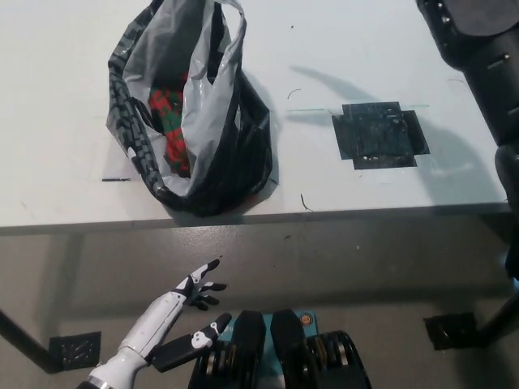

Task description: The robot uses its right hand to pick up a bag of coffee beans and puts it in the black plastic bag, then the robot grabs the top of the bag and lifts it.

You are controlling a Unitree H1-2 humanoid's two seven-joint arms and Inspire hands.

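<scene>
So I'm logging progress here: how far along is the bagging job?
The red and green coffee bag already sits inside the black plastic bag, so the packing looks done. The bag's top stands pulled upward, but the bag still rests on the table, and the right hand is out of view. The left hand rests open below the table.

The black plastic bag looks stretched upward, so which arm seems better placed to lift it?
Probably the right. The black right arm rises past the picture's top edge, level with the black plastic bag, whose top runs out of view there; its hand is not visible. The white left hand rests open below the table edge, away from the bag.
</scene>
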